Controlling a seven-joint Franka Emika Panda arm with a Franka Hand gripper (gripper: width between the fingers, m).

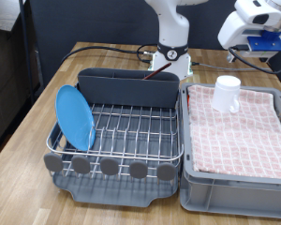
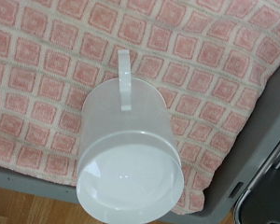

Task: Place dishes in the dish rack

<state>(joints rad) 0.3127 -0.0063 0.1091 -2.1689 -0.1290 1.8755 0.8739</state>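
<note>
The silver wire dish rack (image 1: pixel 131 127) on its dark grey tray stands left of centre in the exterior view. The light-blue plate (image 1: pixel 75 117) stands on edge in the rack's left end. A slim reddish-brown piece, seemingly the wooden spoon (image 1: pixel 157 75), shows at the rim of the grey cutlery trough (image 1: pixel 131 86). The white mug (image 1: pixel 228 92) stands on the pink checked cloth in the grey crate; the wrist view looks down on the mug (image 2: pixel 131 154), with its handle lying over the cloth. My gripper (image 1: pixel 262 45) hangs high above the mug at the exterior view's top right. Its fingers do not show in the wrist view.
The grey plastic crate (image 1: pixel 236 183) with the pink checked cloth (image 1: pixel 244 131) stands right against the rack's right side. The robot's base (image 1: pixel 170 58) and black cables stand behind the rack. The wooden table (image 1: pixel 28 131) ends at the exterior view's left.
</note>
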